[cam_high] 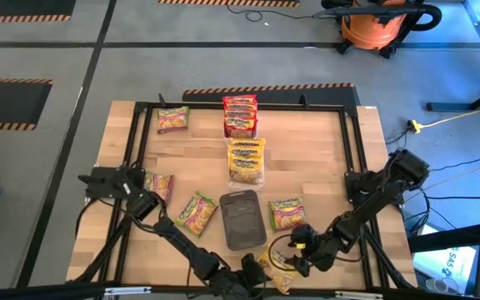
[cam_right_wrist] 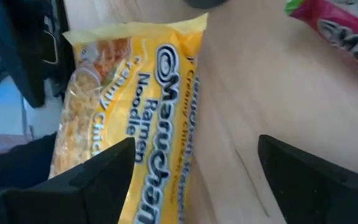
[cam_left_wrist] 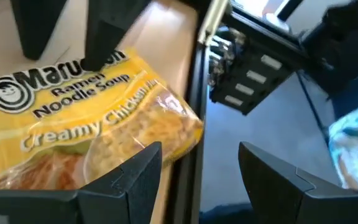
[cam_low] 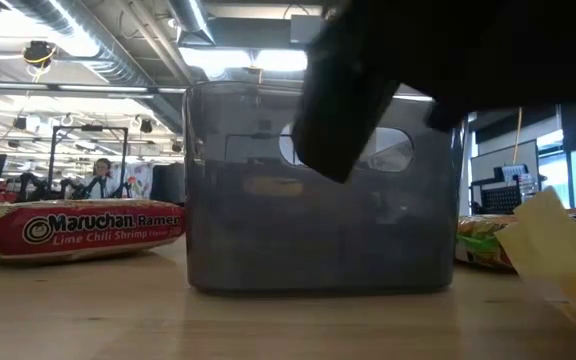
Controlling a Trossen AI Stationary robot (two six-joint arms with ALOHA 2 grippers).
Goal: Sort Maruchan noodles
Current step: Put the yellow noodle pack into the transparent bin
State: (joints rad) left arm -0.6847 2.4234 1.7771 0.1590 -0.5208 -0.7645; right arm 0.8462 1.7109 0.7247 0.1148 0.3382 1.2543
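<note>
High view puts both my pincers at the near edge of the table, close beside the dark tray. My right gripper and my left gripper both stand spread, and between them lies a yellow packet of Maruchan creamy chicken, crinkly and flat, one end reaching the table's edge. My right fingers are above it without pinching; whether my left ones touch it I cannot tell from the wrist picture. Beyond the tray, three more yellow packets lie stacked, and past them a red stack. Green-and-pink packets are scattered: one just right of the tray, two to its left, one far off.
</note>
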